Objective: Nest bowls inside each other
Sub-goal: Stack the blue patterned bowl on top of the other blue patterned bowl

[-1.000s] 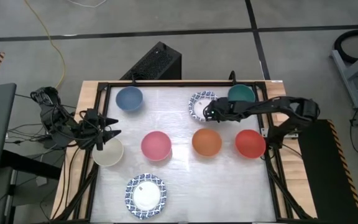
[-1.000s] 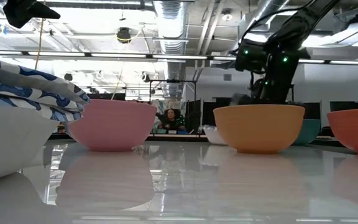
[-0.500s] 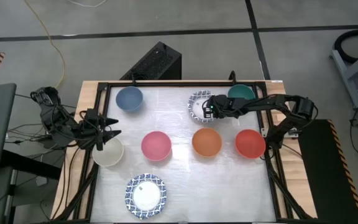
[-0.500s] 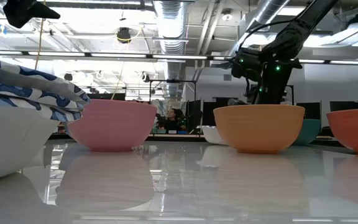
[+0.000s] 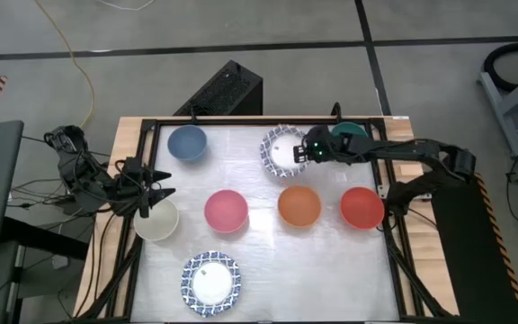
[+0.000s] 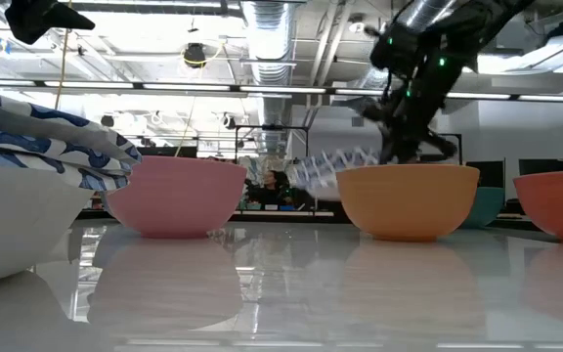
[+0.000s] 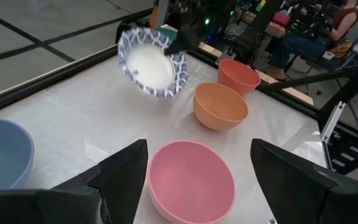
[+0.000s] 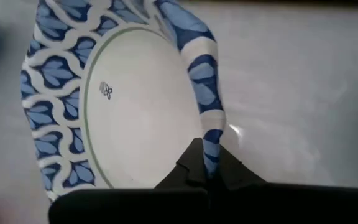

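Observation:
A white bowl with a blue-patterned rim (image 5: 281, 151) hangs tilted above the far middle of the table, with my right gripper (image 5: 310, 151) shut on it. On the table stand a blue bowl (image 5: 187, 141), a teal bowl (image 5: 349, 132) partly under the right arm, a pink bowl (image 5: 226, 210), an orange bowl (image 5: 299, 205), a red bowl (image 5: 361, 207), a cream bowl (image 5: 156, 220) and a second patterned bowl (image 5: 210, 279). My left gripper (image 5: 156, 193) waits open at the left edge, above the cream bowl. My right gripper pinches the patterned bowl's rim (image 8: 212, 138) on the side toward the table's right, one finger inside the bowl and one outside. The fingers (image 8: 194, 163) slant down from the table's right. The bowl (image 6: 325, 174) hangs tilted, clear of the table.
The table is framed by a black rail (image 5: 241, 120). A dark box (image 5: 227, 90) lies beyond the far edge. Bare tabletop shows between the far bowls and the middle row (image 5: 241, 171) and at the near right (image 5: 331, 270).
My right gripper has taken hold of the patterned bowl's rim and risen, tipping less steeply down. The bowl, which stood on the table behind the orange bowl, is now lifted clear, tilted, and a little farther toward the table's left.

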`<action>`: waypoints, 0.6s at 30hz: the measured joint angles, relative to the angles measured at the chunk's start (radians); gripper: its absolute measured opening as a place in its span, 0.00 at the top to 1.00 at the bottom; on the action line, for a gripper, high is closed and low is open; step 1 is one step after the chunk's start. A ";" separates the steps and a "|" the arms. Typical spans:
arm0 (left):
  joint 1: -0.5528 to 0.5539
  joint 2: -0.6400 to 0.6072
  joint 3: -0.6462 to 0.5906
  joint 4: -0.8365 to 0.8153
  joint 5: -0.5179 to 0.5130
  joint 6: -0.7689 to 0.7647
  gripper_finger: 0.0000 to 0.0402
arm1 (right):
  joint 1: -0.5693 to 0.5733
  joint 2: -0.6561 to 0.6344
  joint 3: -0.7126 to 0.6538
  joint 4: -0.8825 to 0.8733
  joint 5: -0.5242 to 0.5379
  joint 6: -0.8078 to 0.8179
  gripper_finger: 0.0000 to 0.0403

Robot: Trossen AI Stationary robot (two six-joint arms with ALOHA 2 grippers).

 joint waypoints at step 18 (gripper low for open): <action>0.000 0.000 0.000 0.000 -0.006 0.007 0.32 | 0.274 0.154 0.345 0.004 -0.072 -0.127 0.99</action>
